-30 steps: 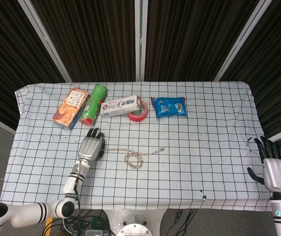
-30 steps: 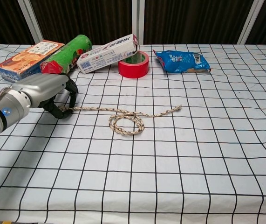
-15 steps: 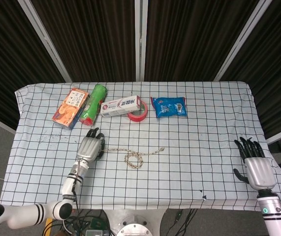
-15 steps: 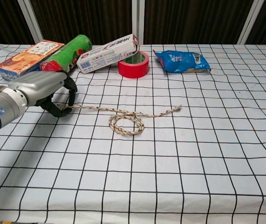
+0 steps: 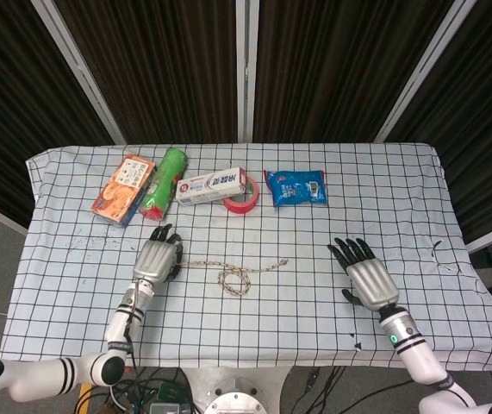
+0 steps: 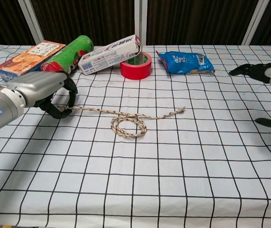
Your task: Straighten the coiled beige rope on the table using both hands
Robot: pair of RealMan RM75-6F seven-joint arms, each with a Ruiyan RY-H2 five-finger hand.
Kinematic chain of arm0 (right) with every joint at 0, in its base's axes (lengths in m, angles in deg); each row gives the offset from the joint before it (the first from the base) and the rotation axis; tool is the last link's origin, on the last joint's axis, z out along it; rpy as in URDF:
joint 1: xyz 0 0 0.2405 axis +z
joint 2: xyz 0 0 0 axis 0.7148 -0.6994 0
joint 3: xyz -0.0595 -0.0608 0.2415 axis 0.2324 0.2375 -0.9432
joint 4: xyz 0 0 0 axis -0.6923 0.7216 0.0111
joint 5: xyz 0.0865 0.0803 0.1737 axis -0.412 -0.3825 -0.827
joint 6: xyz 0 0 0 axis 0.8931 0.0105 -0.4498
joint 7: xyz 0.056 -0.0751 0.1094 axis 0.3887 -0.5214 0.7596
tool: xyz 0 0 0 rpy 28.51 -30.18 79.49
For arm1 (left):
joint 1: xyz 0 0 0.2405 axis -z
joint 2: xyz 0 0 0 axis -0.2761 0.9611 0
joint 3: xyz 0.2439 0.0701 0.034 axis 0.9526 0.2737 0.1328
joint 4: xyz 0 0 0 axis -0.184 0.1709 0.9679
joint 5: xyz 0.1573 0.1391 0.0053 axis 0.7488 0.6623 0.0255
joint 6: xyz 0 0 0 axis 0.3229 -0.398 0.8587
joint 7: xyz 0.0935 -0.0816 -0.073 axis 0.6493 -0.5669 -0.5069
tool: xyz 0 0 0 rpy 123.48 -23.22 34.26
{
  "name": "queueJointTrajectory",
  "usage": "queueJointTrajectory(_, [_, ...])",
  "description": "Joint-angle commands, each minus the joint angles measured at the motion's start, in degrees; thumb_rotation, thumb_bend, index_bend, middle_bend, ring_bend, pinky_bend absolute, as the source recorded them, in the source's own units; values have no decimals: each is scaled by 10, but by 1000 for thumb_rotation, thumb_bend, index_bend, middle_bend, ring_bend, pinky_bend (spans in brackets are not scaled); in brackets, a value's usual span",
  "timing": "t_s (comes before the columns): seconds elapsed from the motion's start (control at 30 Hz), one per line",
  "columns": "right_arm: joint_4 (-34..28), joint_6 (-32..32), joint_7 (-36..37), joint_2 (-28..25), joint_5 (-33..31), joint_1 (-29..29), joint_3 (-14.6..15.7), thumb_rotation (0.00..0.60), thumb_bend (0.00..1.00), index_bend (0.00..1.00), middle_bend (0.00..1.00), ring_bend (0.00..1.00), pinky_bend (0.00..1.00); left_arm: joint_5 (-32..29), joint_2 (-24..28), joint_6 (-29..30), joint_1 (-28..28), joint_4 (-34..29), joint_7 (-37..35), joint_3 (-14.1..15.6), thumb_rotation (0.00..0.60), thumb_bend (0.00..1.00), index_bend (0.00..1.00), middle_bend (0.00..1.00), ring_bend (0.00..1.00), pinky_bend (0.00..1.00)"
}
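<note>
Here the left robot hand (image 6: 40, 92), at centre left of the frame, pinches one end of the beige rope (image 6: 126, 119), whose middle lies coiled. The right robot hand (image 5: 364, 276) hovers at lower right over the table (image 5: 314, 328), fingers spread, holding nothing.

My left hand (image 5: 158, 258) rests low over the table, palm down, fingers (image 6: 71, 95) curled under and pinching the rope end; its forearm extends back toward my body. My right hand (image 5: 364, 275) hovers above the table, palm down, fingers (image 6: 247, 69) spread apart and extended forward, thumb out to the side, holding nothing.
</note>
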Motion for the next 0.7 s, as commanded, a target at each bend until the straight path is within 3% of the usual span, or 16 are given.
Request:
queueJointTrajectory(0.03, [12,21,-9,24,-17,24,-12,600,227,86,18,0,0,0,1,0,0,-1,-1,0,600,371,583,236,0,103])
queueJointTrajectory(0.4, [54,71,7,76,-63,78,-29,600,277,192,30,0,0,-3,3,2,0,-4,3,-1,600,370,588,235,0,103])
queueJointTrajectory(0.7, [90,101,23,109,-79,118,-32,600,294,216,34,0,0,-9,10,0,-1,-8,2,-2,600,375,592,235,0,103])
